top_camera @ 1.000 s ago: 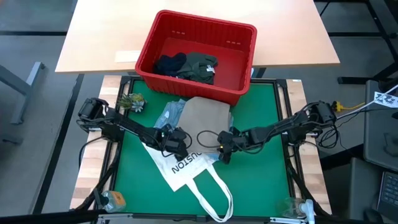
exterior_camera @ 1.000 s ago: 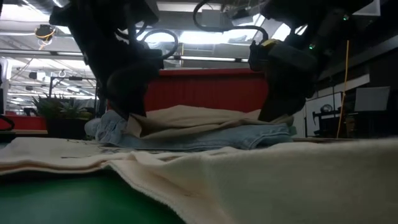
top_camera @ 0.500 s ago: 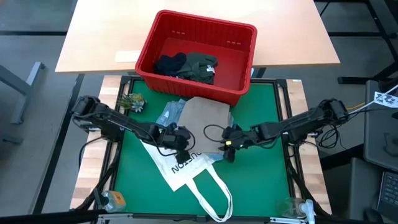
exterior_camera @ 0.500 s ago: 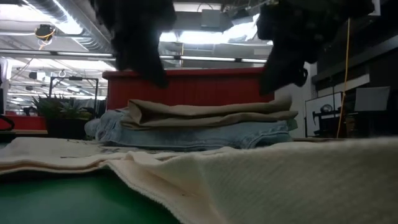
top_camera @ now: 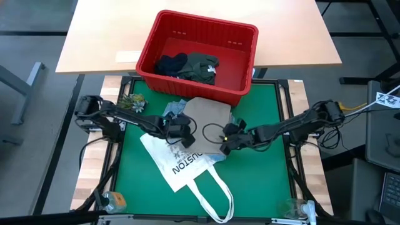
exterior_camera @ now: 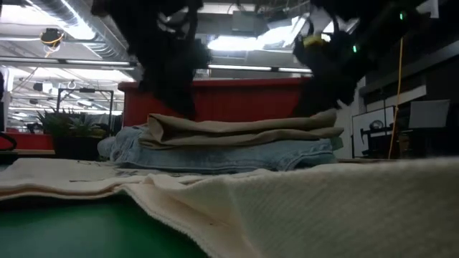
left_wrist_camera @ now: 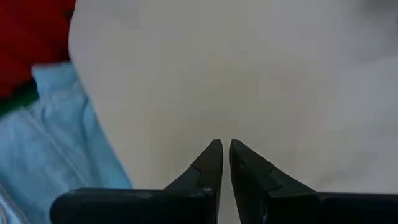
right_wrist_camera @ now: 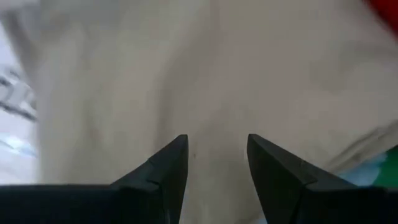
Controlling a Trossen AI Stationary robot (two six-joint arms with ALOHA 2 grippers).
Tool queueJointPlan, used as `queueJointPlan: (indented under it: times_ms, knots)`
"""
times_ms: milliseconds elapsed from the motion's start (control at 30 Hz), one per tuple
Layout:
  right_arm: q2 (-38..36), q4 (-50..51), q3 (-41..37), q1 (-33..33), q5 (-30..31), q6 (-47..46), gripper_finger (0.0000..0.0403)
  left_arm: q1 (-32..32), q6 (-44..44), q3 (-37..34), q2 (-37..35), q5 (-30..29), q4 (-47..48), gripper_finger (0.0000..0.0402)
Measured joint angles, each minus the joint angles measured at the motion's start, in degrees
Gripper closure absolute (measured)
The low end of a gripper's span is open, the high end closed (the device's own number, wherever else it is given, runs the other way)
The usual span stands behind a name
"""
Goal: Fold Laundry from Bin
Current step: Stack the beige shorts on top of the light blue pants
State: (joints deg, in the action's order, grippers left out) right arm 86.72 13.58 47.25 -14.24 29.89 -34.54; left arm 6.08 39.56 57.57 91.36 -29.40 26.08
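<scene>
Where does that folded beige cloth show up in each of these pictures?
High view: the folded beige cloth lies mid-table, in front of the red plastic bin.
Low view: it is the top layer of the stack, on the light blue denim jeans.
Left wrist view: it fills most of the picture.
Right wrist view: likewise.
Shared landmark: the red bin.

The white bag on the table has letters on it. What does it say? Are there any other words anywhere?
"USTON": the letters showing on the white tote bag; the folded clothes hide the start of the word.
White paper label on the wooden table: too small to read.
White tag at the picture's right edge: marks unreadable.
Clothes in the red bin: no readable lettering.
</scene>
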Motion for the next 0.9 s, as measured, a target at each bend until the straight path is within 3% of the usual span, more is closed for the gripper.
queueJointPlan:
  times_ms: [333, 633, 767, 900]
  knots:
    - [9.02, -0.89, -0.09, 0.02, -1.57, -2.16, 0.0236, -1.67, 2.29, -3.18, 4.17, 0.33, -0.37, 0.0374]
    - [3.28, 2.02, 2.07, 0.0, -4.22, -0.18, 0.0236, -2.07, 2.31, -1.3, 0.65, 5.8, 0.34, 0.0374]
    - [-1.06, 2.59, 3.58, -0.04, -0.68, 3.74, 0.0236, -3.34, 0.51, 1.5, -1.3, 5.62, -0.04, 0.0374]
    - [-2.71, 2.72, 3.78, 0.17, 7.33, 6.52, 0.0236, -5.52, -2.62, 2.83, -1.51, 2.61, -3.73, 0.0374]
